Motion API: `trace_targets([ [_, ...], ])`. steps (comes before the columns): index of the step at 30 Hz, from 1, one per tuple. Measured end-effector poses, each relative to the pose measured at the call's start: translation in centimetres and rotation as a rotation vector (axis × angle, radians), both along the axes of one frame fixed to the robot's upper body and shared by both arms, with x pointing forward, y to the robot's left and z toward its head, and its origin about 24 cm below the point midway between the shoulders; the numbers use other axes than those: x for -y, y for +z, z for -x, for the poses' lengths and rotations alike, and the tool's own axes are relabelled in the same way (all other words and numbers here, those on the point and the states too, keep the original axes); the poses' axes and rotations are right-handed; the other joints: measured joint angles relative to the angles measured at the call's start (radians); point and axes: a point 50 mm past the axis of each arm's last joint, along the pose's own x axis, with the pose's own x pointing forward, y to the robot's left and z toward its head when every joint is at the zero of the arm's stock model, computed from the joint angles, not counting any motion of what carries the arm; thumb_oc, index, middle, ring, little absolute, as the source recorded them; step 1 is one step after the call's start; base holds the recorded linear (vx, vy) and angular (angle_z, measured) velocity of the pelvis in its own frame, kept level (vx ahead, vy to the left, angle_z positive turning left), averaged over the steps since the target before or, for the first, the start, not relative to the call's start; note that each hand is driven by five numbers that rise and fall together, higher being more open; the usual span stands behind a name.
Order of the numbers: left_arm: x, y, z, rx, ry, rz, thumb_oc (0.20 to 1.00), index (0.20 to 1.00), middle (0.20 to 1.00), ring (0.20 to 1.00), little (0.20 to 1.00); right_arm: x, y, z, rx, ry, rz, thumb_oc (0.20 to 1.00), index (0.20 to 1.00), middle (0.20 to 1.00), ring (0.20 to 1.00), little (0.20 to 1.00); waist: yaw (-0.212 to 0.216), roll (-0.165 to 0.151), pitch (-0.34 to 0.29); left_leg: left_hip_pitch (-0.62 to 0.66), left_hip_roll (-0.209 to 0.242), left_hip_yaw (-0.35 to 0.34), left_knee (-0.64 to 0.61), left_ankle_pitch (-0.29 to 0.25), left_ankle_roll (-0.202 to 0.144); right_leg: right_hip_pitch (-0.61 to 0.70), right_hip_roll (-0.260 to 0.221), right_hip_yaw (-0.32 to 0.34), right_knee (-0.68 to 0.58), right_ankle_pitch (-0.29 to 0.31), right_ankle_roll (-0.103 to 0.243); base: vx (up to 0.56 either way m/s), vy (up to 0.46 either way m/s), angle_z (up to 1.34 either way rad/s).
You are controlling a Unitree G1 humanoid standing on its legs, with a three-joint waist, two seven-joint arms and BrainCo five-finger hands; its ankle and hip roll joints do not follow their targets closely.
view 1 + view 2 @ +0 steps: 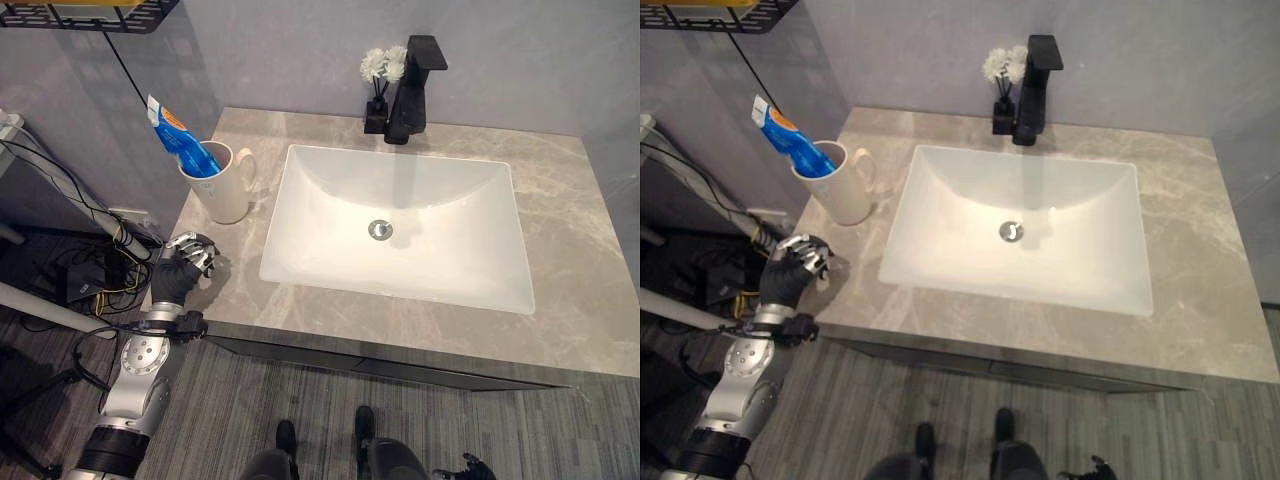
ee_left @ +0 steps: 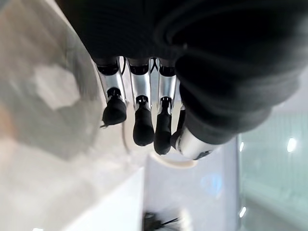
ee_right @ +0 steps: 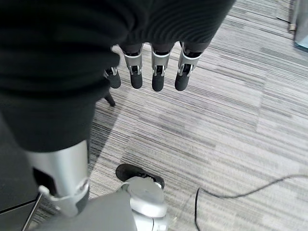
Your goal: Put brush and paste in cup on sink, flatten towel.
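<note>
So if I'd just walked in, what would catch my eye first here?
Probably the white sink sunk into the grey marble counter, with a black tap and a small vase of white flowers at its back edge. Next, the cream cup on the counter's left, with a blue tube of paste poking out. Just in front of it, the robot's left hand hovers, its fingers curled and empty.
</note>
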Motion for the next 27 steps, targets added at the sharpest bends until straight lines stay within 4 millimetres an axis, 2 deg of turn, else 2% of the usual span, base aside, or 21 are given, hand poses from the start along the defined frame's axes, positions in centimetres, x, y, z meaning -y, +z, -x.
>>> trace_targets([
  [1,0.0,0.1,0.0,0.005,0.000,-0.003,0.200,0.200,0.200,0.200,0.200,0.4,0.2,-0.2,0.014,-0.026,0.016,1.000,1.000,1.000,1.000,1.000,0.001,-0.007,0.005,-0.010,0.010,0.002,0.029,-0.024,0.016,0.027,0.001,0.005,-0.026,0.001,-0.019,0.22,0.149,-0.05],
  [3,0.0,0.2,0.1,0.011,0.002,0.000,0.200,0.200,0.200,0.200,0.200,1.2,0.5,-0.3,0.041,-0.080,0.026,1.000,1.000,1.000,1.000,1.000,0.011,-0.007,0.005,0.003,0.027,-0.010,-0.058,-0.031,0.037,0.034,0.004,0.022,-0.035,0.002,-0.029,0.19,0.199,-0.21],
  [5,-0.2,0.2,0.1,0.012,0.015,0.004,0.200,0.200,0.200,0.200,0.200,1.5,0.7,-0.7,0.070,-0.129,0.027,1.000,1.000,1.000,1.000,1.000,0.016,0.002,0.002,-0.005,0.063,-0.070,-0.135,-0.021,0.022,0.035,0.017,0.044,-0.045,0.004,-0.031,0.19,0.296,-0.32],
  [7,-0.2,0.2,0.0,0.014,0.029,0.022,0.200,0.200,0.200,0.200,0.200,1.5,0.8,-1.2,0.085,-0.150,0.033,1.000,1.000,1.000,1.000,1.000,0.013,0.017,-0.004,-0.041,0.111,-0.157,-0.190,0.009,-0.023,0.046,0.031,0.058,-0.076,0.019,-0.018,0.21,0.337,-0.35],
  [8,-0.2,0.1,0.1,0.010,0.031,0.032,0.200,0.200,0.200,0.200,0.200,1.7,0.8,-1.3,0.084,-0.152,0.036,1.000,1.000,1.000,1.000,1.000,0.014,0.018,-0.003,-0.040,0.122,-0.187,-0.229,0.018,-0.034,0.046,0.031,0.072,-0.079,0.024,-0.017,0.20,0.324,-0.47],
  [10,-0.3,-0.3,0.4,-0.003,0.027,0.037,0.200,0.200,0.200,0.200,0.200,2.5,1.1,-1.0,0.077,-0.153,0.058,1.000,1.000,1.000,1.000,1.000,0.012,0.046,-0.009,-0.030,0.143,-0.189,-0.283,0.056,-0.018,0.071,0.028,0.089,-0.101,0.023,0.017,0.17,0.316,-0.46],
  [11,-0.1,-0.3,0.5,-0.001,0.015,0.037,0.200,0.200,0.200,0.200,0.200,2.9,1.1,-0.5,0.065,-0.154,0.068,1.000,1.000,1.000,1.000,1.000,0.012,0.059,-0.016,-0.029,0.137,-0.189,-0.287,0.086,-0.020,0.084,0.025,0.093,-0.114,0.027,0.036,0.12,0.261,-0.30],
  [12,-0.1,-0.1,0.5,0.007,0.003,0.030,0.200,0.200,0.200,0.200,0.200,2.5,0.8,0.2,0.033,-0.144,0.060,1.000,1.000,1.000,1.000,1.000,0.016,0.032,-0.026,-0.024,0.094,-0.172,-0.278,0.080,-0.033,0.083,-0.017,0.106,-0.110,0.023,0.048,0.10,0.231,-0.09],
  [14,0.1,0.2,0.5,0.019,-0.019,0.025,0.200,0.200,0.200,0.200,0.200,2.3,0.5,1.2,0.001,-0.152,0.057,1.000,1.000,1.000,1.000,1.000,0.013,0.005,-0.037,-0.012,0.019,-0.154,-0.285,0.080,0.007,0.085,-0.089,0.106,-0.101,0.020,0.060,0.11,0.325,0.08],
  [15,0.1,0.3,0.5,0.021,-0.024,0.021,0.200,0.200,0.200,0.200,0.200,2.3,0.5,1.2,-0.003,-0.146,0.058,1.000,1.000,1.000,1.000,1.000,0.015,0.005,-0.037,-0.008,0.004,-0.148,-0.285,0.079,0.014,0.084,-0.110,0.109,-0.089,0.018,0.063,0.05,0.272,-0.03],
  [17,-0.4,0.2,0.8,0.007,-0.024,-0.009,0.200,0.200,0.200,0.200,0.200,1.6,0.5,0.4,0.018,-0.112,0.044,1.000,1.000,1.000,1.000,1.000,0.024,0.013,-0.039,0.023,-0.025,-0.104,-0.285,0.057,0.053,0.054,-0.148,0.144,-0.015,0.027,0.081,0.01,0.431,-0.37],
  [18,-0.6,0.3,0.8,0.008,-0.025,-0.021,0.200,0.200,0.200,0.200,0.200,1.2,0.5,-0.2,0.028,-0.085,0.033,1.000,1.000,1.000,1.000,1.000,0.029,0.011,-0.039,0.034,-0.038,-0.078,-0.284,0.050,0.065,0.031,-0.151,0.145,0.012,0.039,0.087,0.00,0.472,-0.66],
  [19,-0.7,0.3,0.8,0.006,-0.024,-0.028,0.200,0.200,0.200,0.200,0.200,0.9,0.6,-1.4,0.038,-0.012,0.037,1.000,1.000,1.000,1.000,1.000,0.043,0.020,-0.037,0.041,-0.029,-0.048,-0.288,0.043,0.075,0.004,-0.152,0.132,0.052,0.043,0.096,0.01,0.290,-0.80],
  [20,-0.9,0.3,0.9,0.001,-0.026,-0.041,0.200,0.200,0.200,0.200,0.200,0.3,0.9,-2.7,0.065,0.058,0.037,1.000,1.000,1.000,1.000,1.000,0.045,0.023,-0.037,0.046,-0.029,-0.022,-0.288,0.038,0.083,-0.021,-0.153,0.094,0.076,0.062,0.091,0.03,0.268,-0.80],
  [21,-1.0,0.4,0.9,-0.001,-0.031,-0.056,0.200,0.200,0.200,0.200,0.200,-0.3,1.1,-3.7,0.101,0.112,0.032,1.000,1.000,1.000,1.000,1.000,0.039,0.025,-0.036,0.061,-0.032,-0.010,-0.299,0.037,0.087,-0.035,-0.149,0.072,0.094,0.062,0.099,0.04,0.216,-0.70],
  [22,-1.1,0.5,0.9,0.000,-0.036,-0.059,0.200,0.200,0.200,0.200,0.200,-0.8,1.3,-4.6,0.131,0.155,0.025,1.000,1.000,1.000,1.000,1.000,0.037,0.031,-0.032,0.082,-0.026,-0.001,-0.324,0.043,0.099,-0.062,-0.132,0.081,0.129,0.029,0.125,0.05,0.155,-0.35],
  [23,-1.0,0.5,0.8,-0.001,-0.051,-0.064,0.200,0.200,0.200,0.200,0.200,-1.3,1.3,-4.9,0.135,0.194,0.019,1.000,1.000,1.000,1.000,1.000,0.025,0.032,-0.032,0.090,-0.022,0.001,-0.334,0.048,0.101,-0.068,-0.110,0.082,0.130,0.002,0.124,0.06,0.075,-0.28],
  [25,-1.2,0.5,1.0,-0.004,-0.046,-0.066,0.200,0.200,0.200,0.200,0.200,-2.1,1.3,-5.3,0.140,0.248,0.011,1.000,1.000,1.000,1.000,1.000,0.030,0.008,-0.043,0.098,-0.029,0.030,-0.354,0.050,0.097,-0.094,-0.097,0.028,0.070,0.024,0.105,0.07,-0.026,-0.25],
  [26,-1.4,0.5,1.0,-0.005,-0.040,-0.069,0.200,0.200,0.200,0.200,0.200,-2.4,1.2,-5.3,0.137,0.268,0.005,1.000,1.000,1.000,1.000,1.000,0.028,-0.003,-0.043,0.098,-0.034,0.034,-0.361,0.050,0.094,-0.085,-0.087,-0.003,-0.009,0.065,0.095,0.05,-0.037,-0.01],
  [27,-1.3,0.2,1.2,-0.014,-0.039,-0.058,0.200,0.200,0.200,0.200,0.200,-2.3,1.2,-5.2,0.125,0.285,0.009,1.000,1.000,1.000,1.000,1.000,0.015,0.004,-0.040,0.092,-0.029,0.016,-0.356,0.053,0.086,-0.056,-0.077,-0.005,-0.052,0.098,0.088,0.05,-0.036,0.10],
])
